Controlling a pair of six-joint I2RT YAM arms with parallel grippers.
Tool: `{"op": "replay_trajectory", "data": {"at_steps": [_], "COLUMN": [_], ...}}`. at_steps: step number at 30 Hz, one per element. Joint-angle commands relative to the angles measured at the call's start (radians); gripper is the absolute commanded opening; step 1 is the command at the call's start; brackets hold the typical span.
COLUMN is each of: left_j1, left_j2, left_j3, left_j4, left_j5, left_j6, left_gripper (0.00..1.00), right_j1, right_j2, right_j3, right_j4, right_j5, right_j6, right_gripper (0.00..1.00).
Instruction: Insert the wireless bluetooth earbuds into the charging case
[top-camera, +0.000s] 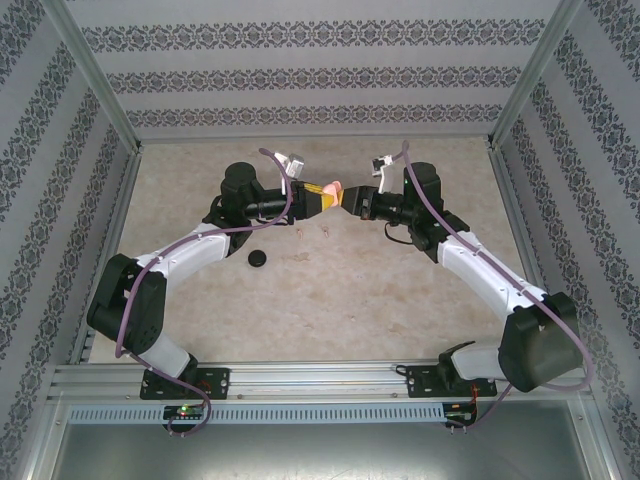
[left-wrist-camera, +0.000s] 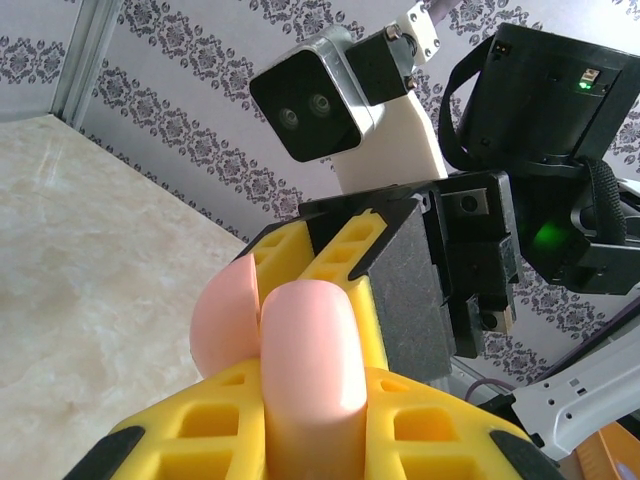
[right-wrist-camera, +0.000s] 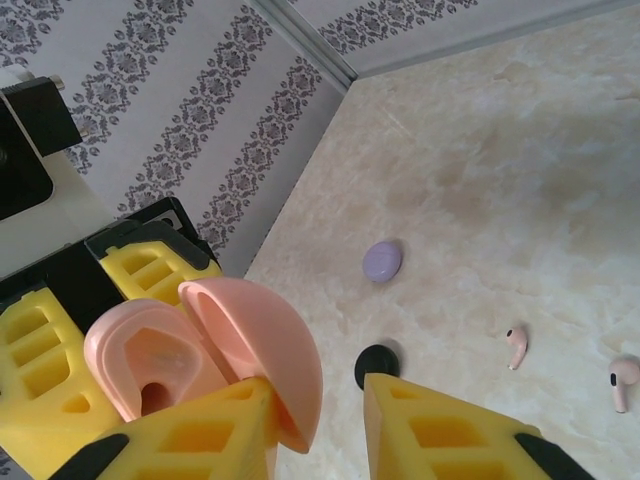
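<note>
Item: pale pink round charging case (right-wrist-camera: 165, 365), open, hinged lid (right-wrist-camera: 255, 340) raised. It is clamped between the yellow foam pads of the left gripper (left-wrist-camera: 310, 430).

Right gripper (right-wrist-camera: 320, 430): jaws apart, one pad against the lid rim, the other clear of it.

Pale pink stemmed earbuds (right-wrist-camera: 516, 345) (right-wrist-camera: 622, 382): both loose on the beige marbled table (right-wrist-camera: 480, 150), below and beyond the right gripper, well apart from the case.

Black round case (right-wrist-camera: 377, 365): on the table to the left of both grippers.
</note>
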Motion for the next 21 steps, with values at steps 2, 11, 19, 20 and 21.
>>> {"op": "replay_trajectory", "data": {"at_steps": [2, 11, 19, 20, 21], "left_j1": [-0.017, -0.02, -0.026, -0.026, -0.026], "left_j2": [-0.004, -0.003, -0.005, -0.007, -0.013], "left_j3": [-0.011, -0.008, -0.01, -0.009, -0.009], "left_j4": [0.052, 0.044, 0.007, -0.008, -0.026], "left_j5": [0.04, 0.038, -0.014, -0.031, -0.051], "left_j6": [-0.012, -0.012, 0.007, 0.012, 0.026], "left_gripper": [0.0, 0.0, 0.29, 0.35, 0.4], "right_j1": [0.005, -0.004, -0.004, -0.005, -0.005], "right_j2": [0.005, -0.01, -0.031, -0.034, -0.037], "right_j3": [0.035, 0.033, 0.055, 0.059, 0.065], "right_j4": [0.05, 0.042, -0.026, -0.046, -0.074], "right_j5": [-0.036, -0.022, 0.008, 0.018, 0.03], "right_j6": [-0.015, -0.014, -0.034, -0.045, -0.06], "right_gripper": [0.23, 0.02, 0.0, 0.0, 0.0]}}
